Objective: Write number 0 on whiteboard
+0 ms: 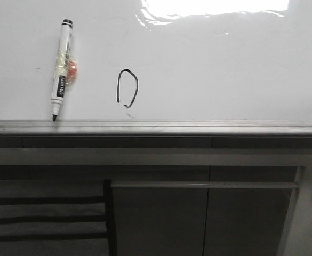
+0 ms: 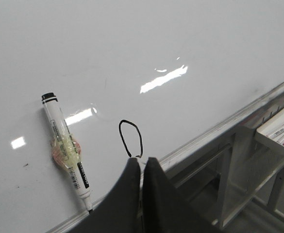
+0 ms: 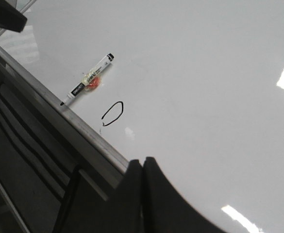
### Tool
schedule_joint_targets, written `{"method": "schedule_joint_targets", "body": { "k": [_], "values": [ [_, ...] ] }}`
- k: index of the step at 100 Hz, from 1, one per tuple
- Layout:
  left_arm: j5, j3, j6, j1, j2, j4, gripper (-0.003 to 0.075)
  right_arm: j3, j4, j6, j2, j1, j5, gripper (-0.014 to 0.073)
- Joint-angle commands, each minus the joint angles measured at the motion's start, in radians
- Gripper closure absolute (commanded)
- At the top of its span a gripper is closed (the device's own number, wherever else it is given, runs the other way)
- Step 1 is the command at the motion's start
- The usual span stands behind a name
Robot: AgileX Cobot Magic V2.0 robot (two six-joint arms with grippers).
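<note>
The number 0 (image 1: 127, 87) is a thin black oval drawn on the whiteboard (image 1: 225, 69), open at its bottom. It also shows in the left wrist view (image 2: 131, 138) and the right wrist view (image 3: 113, 113). A white marker (image 1: 62, 68) with an orange blob and tape on its barrel lies flat on the board left of the 0, uncapped tip toward the grey edge strip (image 1: 156, 127). My left gripper (image 2: 141, 159) is shut and empty, held back away from the 0. My right gripper (image 3: 142, 160) is shut and empty, over the board's edge, away from the 0.
Grey cabinet panels (image 1: 161, 218) and a rail run below the board's edge. A small tray (image 2: 277, 133) with markers hangs off the board's frame. A tiny dark smudge (image 1: 37, 68) sits left of the marker.
</note>
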Motion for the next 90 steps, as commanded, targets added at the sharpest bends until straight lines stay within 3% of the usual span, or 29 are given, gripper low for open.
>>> {"method": "schedule_joint_targets", "body": {
  "k": [1, 36, 90],
  "values": [
    [-0.113, 0.026, 0.001, -0.008, -0.061, 0.001, 0.074, 0.037, -0.009, 0.006, -0.044, -0.007, -0.142, 0.0662],
    [-0.121, 0.129, 0.002, -0.008, -0.172, 0.007, 0.074, 0.151, -0.009, 0.006, -0.054, -0.007, -0.141, 0.0662],
    [-0.108, 0.155, 0.074, 0.002, -0.201, 0.009, 0.074, 0.16, -0.009, 0.006, -0.054, -0.007, -0.128, 0.0662]
  ]
}}
